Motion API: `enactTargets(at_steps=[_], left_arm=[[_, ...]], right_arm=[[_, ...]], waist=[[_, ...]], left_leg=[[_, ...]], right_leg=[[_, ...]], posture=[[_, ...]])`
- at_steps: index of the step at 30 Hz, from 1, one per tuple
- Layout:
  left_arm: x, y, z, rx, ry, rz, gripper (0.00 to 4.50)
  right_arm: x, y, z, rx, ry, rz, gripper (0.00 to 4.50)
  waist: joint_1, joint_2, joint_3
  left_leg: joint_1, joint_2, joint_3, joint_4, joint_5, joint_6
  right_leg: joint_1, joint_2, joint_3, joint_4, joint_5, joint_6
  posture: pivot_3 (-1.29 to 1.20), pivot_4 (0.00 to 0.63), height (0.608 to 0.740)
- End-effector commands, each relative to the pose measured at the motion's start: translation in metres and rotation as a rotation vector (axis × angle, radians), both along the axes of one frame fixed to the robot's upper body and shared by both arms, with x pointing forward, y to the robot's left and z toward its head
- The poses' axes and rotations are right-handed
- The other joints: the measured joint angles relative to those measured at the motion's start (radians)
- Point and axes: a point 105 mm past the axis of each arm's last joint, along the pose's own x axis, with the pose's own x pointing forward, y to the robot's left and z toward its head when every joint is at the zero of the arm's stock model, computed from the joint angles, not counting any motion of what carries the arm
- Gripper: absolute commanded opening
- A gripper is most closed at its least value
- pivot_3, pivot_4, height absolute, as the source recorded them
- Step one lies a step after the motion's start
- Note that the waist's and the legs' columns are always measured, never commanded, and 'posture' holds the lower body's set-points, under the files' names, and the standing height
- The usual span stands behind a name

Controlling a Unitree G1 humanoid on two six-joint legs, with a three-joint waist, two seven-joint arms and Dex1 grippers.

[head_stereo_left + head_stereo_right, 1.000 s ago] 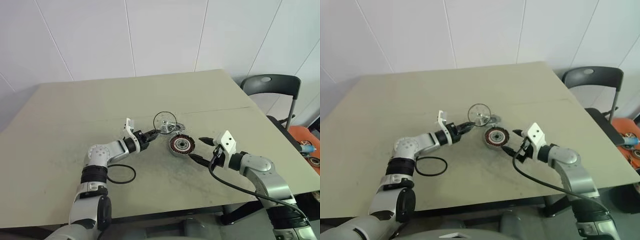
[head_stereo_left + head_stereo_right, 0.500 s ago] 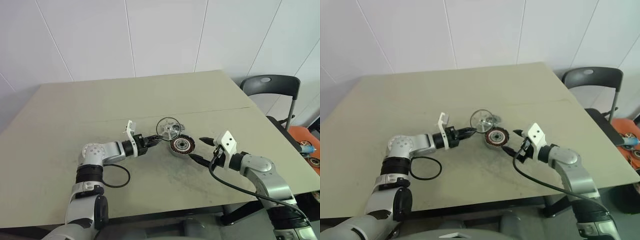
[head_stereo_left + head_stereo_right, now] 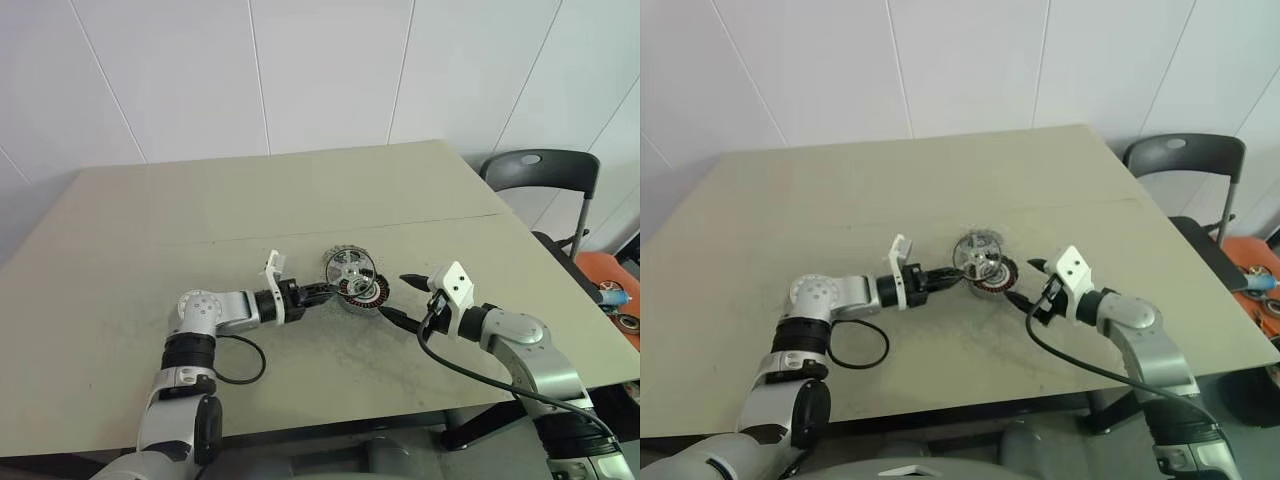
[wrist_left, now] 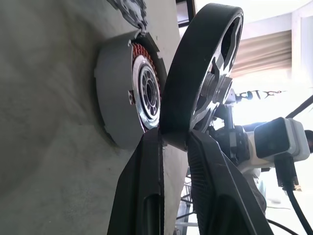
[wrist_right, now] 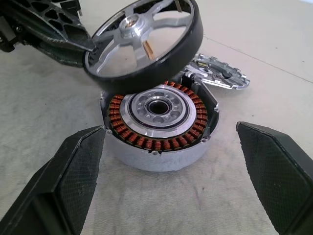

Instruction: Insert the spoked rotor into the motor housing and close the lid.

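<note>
The left end effector (image 4: pixel 173 142) is clamped on the dark rim of the spoked rotor (image 5: pixel 142 36), one finger on each side of the rim, holding it tilted just above the motor housing (image 5: pixel 159 125). The rotor's lower edge sits close over the housing's copper windings; whether it touches them cannot be told. The housing rests on the tabletop (image 3: pixel 150 230), roughly midway between its left and right edges and nearer the front edge than the back. The lid (image 5: pixel 220 76) lies flat just behind the housing. The right end effector (image 5: pixel 171 188) stands wide open and empty, its fingers (image 5: pixel 68 171) flanking the housing without touching it. A black cable of the left arm loops near the front-left part of the tabletop.
</note>
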Motion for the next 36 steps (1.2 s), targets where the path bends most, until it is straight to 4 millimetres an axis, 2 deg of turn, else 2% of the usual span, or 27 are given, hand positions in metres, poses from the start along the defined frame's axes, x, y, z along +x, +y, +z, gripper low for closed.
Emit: enactTargets(at_steps=[1,13,26,36], left_arm=[[0.004,-0.003,0.012,-0.013,-0.039,-0.023,0.44],[0.006,-0.005,0.002,0.037,0.016,-0.032,0.44],[0.004,-0.012,0.004,0.045,0.017,-0.093,0.44],[0.002,-0.008,0.004,0.066,0.023,-0.117,0.44]], right_arm=[[0.005,-0.001,0.013,0.005,-0.056,-0.003,4.50],[0.006,0.001,0.012,0.005,-0.061,-0.008,4.50],[0.006,0.003,0.010,0.003,-0.068,-0.015,4.50],[0.006,0.004,0.010,0.003,-0.071,-0.017,4.50]], waist=[[-0.001,0.000,0.000],[-0.001,0.000,0.000],[-0.001,0.000,0.000],[-0.001,0.000,0.000]], left_leg=[[0.000,0.000,0.000,0.000,0.000,0.000],[0.000,0.000,0.000,0.000,0.000,0.000],[0.000,0.000,0.000,0.000,0.000,0.000],[0.000,0.000,0.000,0.000,0.000,0.000]], right_leg=[[0.000,0.000,0.000,0.000,0.000,0.000],[0.000,0.000,0.000,0.000,0.000,0.000],[0.001,0.000,0.000,0.000,0.000,0.000],[0.001,0.000,0.000,0.000,0.000,0.001]], posture=[[0.00,0.000,0.740],[0.00,0.000,0.740],[0.00,0.000,0.740],[0.00,0.000,0.740]])
